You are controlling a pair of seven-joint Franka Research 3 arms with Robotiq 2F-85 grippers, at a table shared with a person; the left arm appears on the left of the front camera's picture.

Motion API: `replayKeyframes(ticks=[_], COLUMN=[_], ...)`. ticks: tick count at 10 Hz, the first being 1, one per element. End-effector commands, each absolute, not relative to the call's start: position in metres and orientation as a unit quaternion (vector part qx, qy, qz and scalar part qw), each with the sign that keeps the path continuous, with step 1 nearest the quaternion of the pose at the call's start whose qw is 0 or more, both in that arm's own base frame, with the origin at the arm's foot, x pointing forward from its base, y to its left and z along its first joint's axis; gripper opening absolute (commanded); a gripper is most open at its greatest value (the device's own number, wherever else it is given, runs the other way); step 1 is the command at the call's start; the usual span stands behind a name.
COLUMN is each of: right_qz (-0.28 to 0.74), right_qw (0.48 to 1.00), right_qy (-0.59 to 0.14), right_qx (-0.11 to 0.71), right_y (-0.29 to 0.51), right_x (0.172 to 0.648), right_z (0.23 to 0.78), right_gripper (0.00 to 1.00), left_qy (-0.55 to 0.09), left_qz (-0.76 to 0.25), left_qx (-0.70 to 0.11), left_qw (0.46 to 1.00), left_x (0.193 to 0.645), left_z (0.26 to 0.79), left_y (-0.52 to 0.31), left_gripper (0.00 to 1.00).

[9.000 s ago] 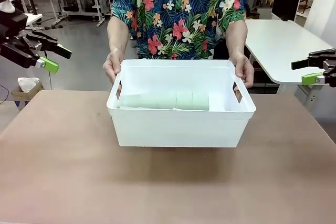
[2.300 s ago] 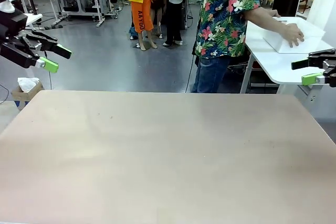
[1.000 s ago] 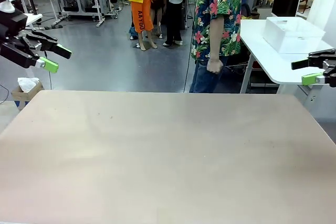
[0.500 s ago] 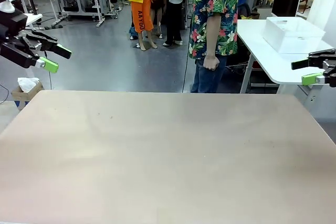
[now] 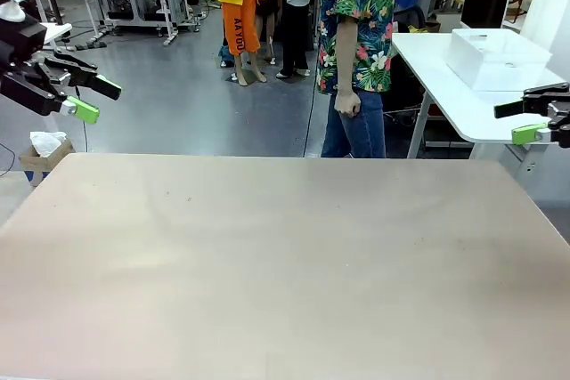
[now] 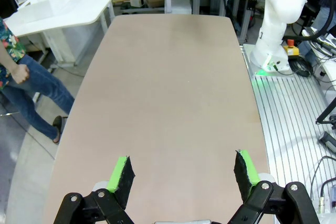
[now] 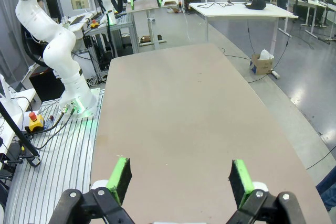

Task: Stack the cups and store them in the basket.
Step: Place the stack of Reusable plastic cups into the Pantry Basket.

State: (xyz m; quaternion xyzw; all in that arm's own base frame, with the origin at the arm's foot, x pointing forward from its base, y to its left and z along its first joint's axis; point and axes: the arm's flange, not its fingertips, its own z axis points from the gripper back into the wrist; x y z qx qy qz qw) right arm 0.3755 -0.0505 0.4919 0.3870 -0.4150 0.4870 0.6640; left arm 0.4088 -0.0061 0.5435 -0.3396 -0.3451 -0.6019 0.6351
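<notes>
The white basket stands on a white side table beyond the far right corner of my table; in the left wrist view the basket sits at the top left. The cups are hidden from view. My left gripper hangs open off the table's far left corner, and its green pads are spread wide over bare tabletop. My right gripper is open past the right edge, pads wide apart, nothing between them.
A person in a flowered shirt stands past the far edge, hands down. The brown table is bare. A cardboard box sits on the floor at far left. Other tables and equipment stand farther back.
The basket with the cups left my table and now sits on the side table. The person has stepped right, toward that table. Both grippers have stayed put.
</notes>
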Motion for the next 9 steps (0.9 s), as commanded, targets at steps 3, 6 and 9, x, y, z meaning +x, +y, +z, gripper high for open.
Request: replayKeyframes(ticks=[3, 6, 9], right_qz=[0.475, 0.475, 0.475], right_qw=[0.665, 0.665, 0.665], right_qy=[-0.419, -0.419, -0.419], right_qx=[0.396, 0.396, 0.396], right_y=[-0.0485, -0.0485, -0.0485], right_x=[0.3752, 0.3752, 0.3752], right_z=[0.4962, 0.4962, 0.4962], right_gripper=[1.00, 1.00, 1.00], left_qy=[-0.346, -0.346, -0.346], left_qz=[-0.597, -0.597, -0.597], left_qx=[-0.341, -0.341, -0.341], left_qw=[0.639, 0.639, 0.639], left_x=[0.4075, 0.4075, 0.4075], left_z=[0.5475, 0.5475, 0.5475], left_y=[-0.0070, -0.0070, -0.0070], left_gripper=[1.00, 1.00, 1.00])
